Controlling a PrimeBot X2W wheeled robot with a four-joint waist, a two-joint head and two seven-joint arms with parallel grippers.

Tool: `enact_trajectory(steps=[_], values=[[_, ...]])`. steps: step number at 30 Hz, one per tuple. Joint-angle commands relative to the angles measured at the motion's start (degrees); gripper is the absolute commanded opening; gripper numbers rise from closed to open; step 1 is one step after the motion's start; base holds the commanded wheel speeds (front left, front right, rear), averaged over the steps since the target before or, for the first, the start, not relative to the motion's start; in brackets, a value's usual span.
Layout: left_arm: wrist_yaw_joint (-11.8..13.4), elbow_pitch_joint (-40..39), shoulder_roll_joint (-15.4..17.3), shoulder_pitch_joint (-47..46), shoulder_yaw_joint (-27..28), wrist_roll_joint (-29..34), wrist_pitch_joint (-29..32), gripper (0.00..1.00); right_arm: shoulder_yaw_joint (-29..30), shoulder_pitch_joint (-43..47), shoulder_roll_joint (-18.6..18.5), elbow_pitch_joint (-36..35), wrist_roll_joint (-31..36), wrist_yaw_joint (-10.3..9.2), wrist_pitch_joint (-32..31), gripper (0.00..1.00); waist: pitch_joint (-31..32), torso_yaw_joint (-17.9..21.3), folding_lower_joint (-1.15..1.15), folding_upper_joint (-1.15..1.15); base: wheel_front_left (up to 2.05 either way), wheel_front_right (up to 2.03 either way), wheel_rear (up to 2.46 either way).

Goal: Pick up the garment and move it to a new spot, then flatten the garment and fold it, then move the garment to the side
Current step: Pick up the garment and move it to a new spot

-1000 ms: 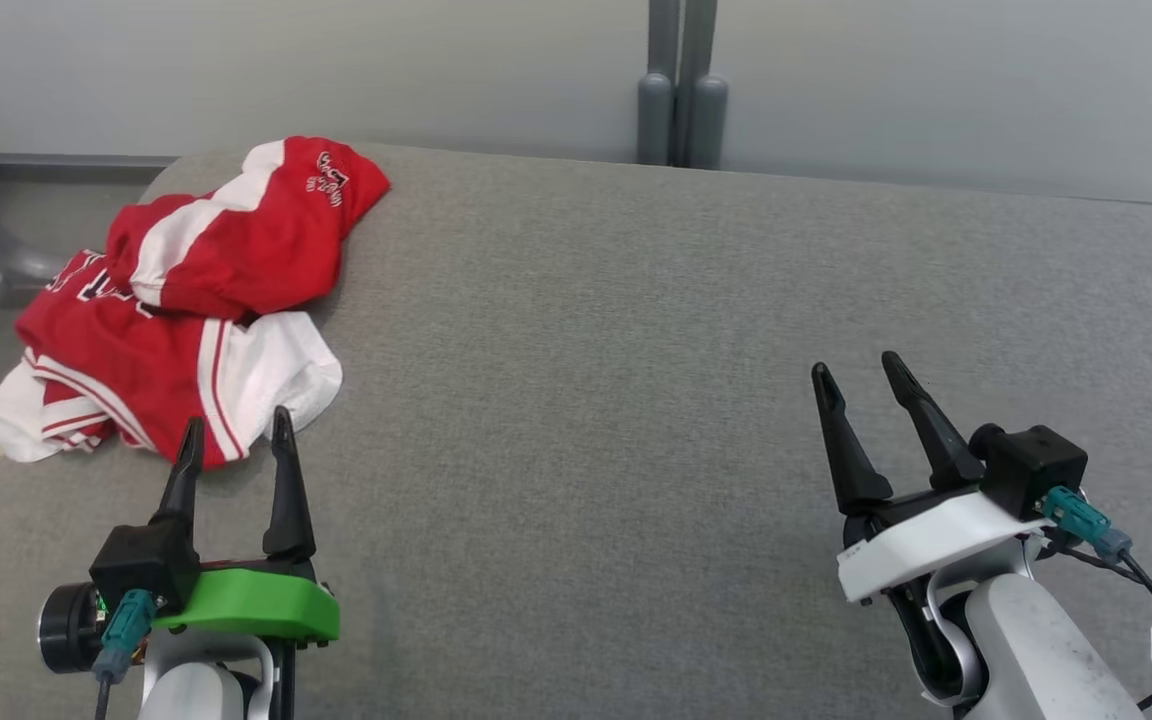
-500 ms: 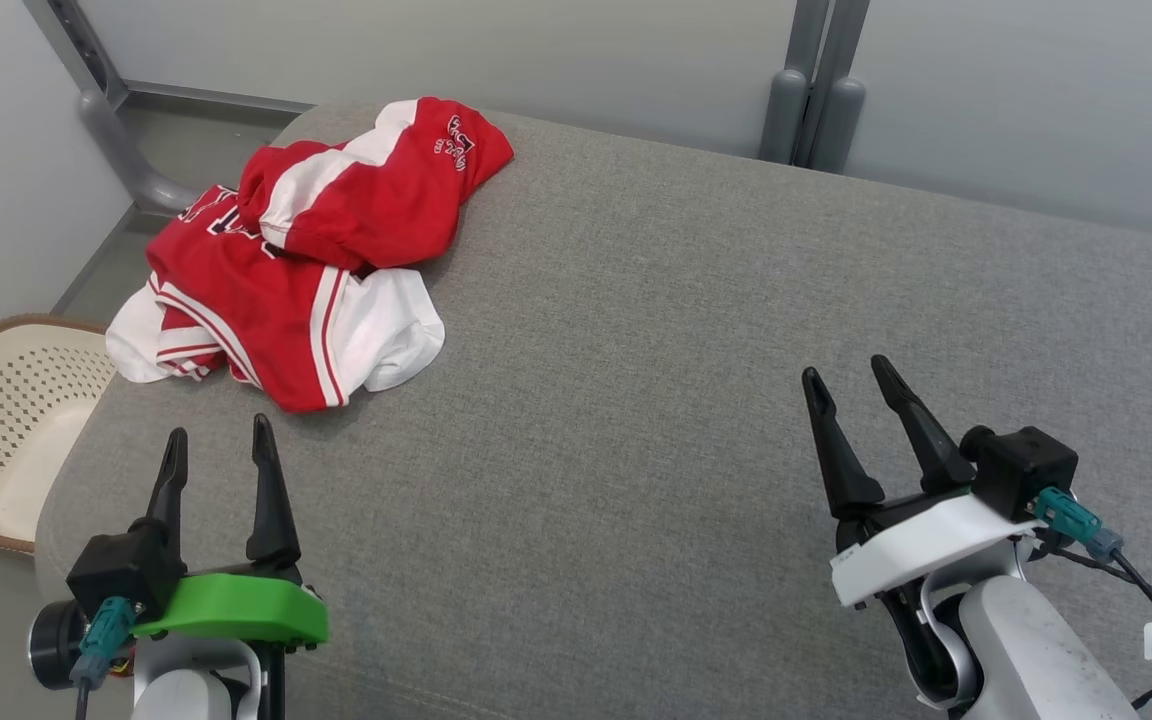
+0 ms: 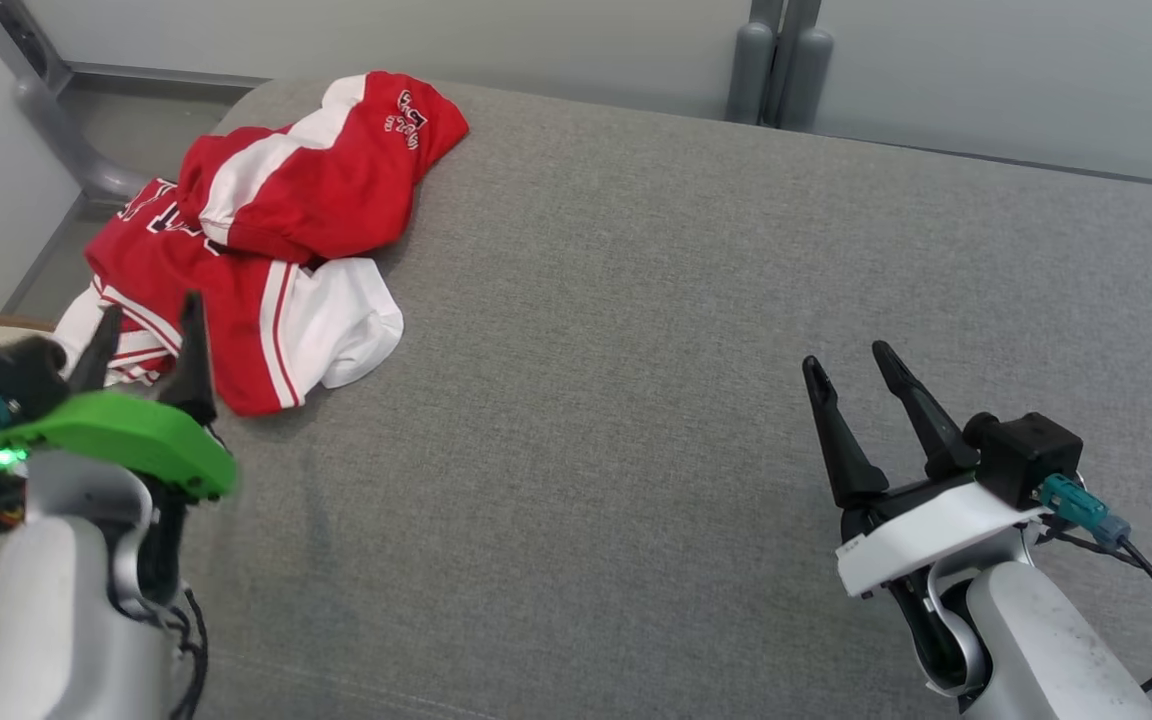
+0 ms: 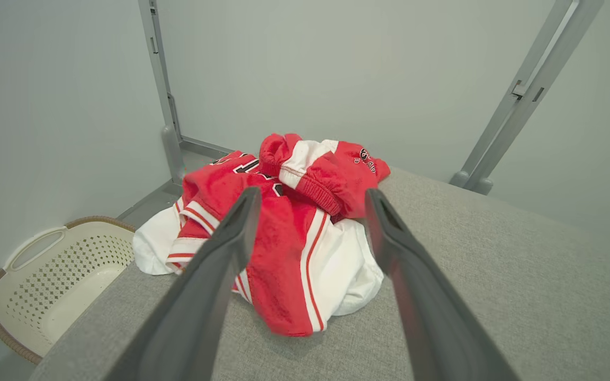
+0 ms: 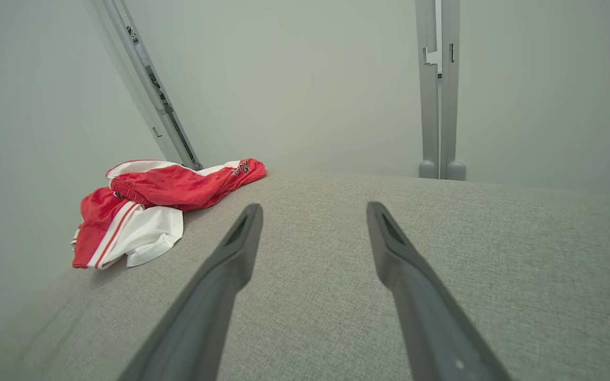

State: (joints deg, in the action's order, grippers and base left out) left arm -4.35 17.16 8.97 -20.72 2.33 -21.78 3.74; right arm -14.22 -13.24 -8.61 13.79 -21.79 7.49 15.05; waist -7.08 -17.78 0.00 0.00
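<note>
Tagging this as step one, the pick-up, nothing lifted yet. Agree?

B: Agree. Garment (image 3: 306, 190) is a crumpled red and white heap at the far left corner of the desk (image 3: 636, 350), with a white part right at the left edge. Not flattened, not folded.

A: Left end effector (image 3: 149, 312)?

B: Fingers (image 4: 215, 275) apart, empty, aimed at the near edge of the heap. In the left wrist view the cloth sits between and beyond the two fingers. Can't tell if the tips touch it; looks close, not on it.

A: Right end effector (image 3: 848, 358)?

B: Apart too, empty, hovering over bare desk on the right, well apart from the garment.

A: Next move, my guess: left arm goes forward and down, closes on a thick fold, lifts, and carries it toward the open middle of the desk.

B: Fine. Note it needs a bite through enough cloth. The heap looks like loose overlapping layers, so a thin pinch may drag only part of it.

A: Anything else around?

B: White perforated basket (image 4: 61, 280) with a brown rim, on the floor (image 4: 146, 203) just off the desk's left side, below the heap. Grey frame posts (image 3: 776, 60) against the wall (image 3: 436, 30) behind.

A: Obstacles?

B: Nothing between the left fingers and the cloth. The risk is the edge: a push instead of a grip could slide the heap off toward the basket.
</note>
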Motion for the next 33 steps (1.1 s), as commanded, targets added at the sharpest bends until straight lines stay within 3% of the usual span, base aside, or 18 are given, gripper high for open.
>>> enact_trajectory(steps=[1, 4, 11, 19, 28, 29, 30, 31, 33], values=[[-0.42, 0.08, 1.45, -3.17, 0.85, -1.49, 2.74, 1.00, -0.11, -0.99, -0.48, -0.43, -0.45, 0.00, 0.18, 1.00, -2.41, 2.31, 0.00, 0.00, 0.00, 0.00, 0.00], [-1.09, 1.68, 4.62, -9.75, 1.63, -3.23, 8.04, 1.00, -0.24, -2.10, -1.13, -0.97, -0.35, 0.00, 0.18, 1.00, -5.12, 3.79, 0.00, 0.00, 0.00, 0.00, 0.00], [-1.74, 13.89, 11.38, -23.39, 3.39, -7.23, 18.42, 1.00, -0.97, -5.49, -2.21, -3.18, -1.14, 0.00, 0.13, 1.00, -10.79, 9.33, 0.00, 0.00, 0.00, 0.00, 0.00], [-2.60, 25.83, 18.13, -28.91, 3.08, -8.39, 23.35, 1.00, -1.71, -7.60, -2.68, -4.82, -1.84, 0.00, 0.16, 1.00, -14.84, 15.39, 0.00, 0.00, 0.00, 0.00, 0.00], [-2.68, 34.08, 21.23, -29.58, 3.83, -9.22, 22.72, 0.99, -1.47, -8.09, -2.64, -5.64, -2.15, 0.00, 0.16, 1.00, -16.30, 18.04, 0.00, 0.00, 0.00, 0.00, 0.00], [-2.73, 34.38, 21.47, -29.69, 3.75, -9.11, 21.98, 0.75, -1.39, -8.13, -2.63, -5.66, -2.14, -0.01, 0.16, 1.00, -16.32, 18.12, 0.00, 0.00, 0.00, 0.00, 0.00], [-2.83, 34.60, 21.76, -29.84, 3.39, -8.81, 21.13, 0.19, -1.25, -8.10, -2.59, -5.67, -2.09, 0.00, 0.16, 1.00, -16.32, 18.14, 0.00, 0.00, 0.00, 0.00, 0.00], [-2.91, 34.63, 22.05, -29.98, 3.02, -8.54, 20.40, 0.00, -1.14, -8.02, -2.54, -5.66, -2.02, -0.01, 0.17, 1.00, -16.27, 18.10, 0.00, 0.00, 0.00, 0.00, 0.00], [-3.05, 34.66, 22.46, -30.32, 2.09, -8.16, 18.79, 0.00, -0.94, -7.65, -2.40, -5.51, -1.84, 0.00, 0.17, 1.00, -15.83, 17.88, 0.00, 0.00, 0.00, 0.00, 0.00]])
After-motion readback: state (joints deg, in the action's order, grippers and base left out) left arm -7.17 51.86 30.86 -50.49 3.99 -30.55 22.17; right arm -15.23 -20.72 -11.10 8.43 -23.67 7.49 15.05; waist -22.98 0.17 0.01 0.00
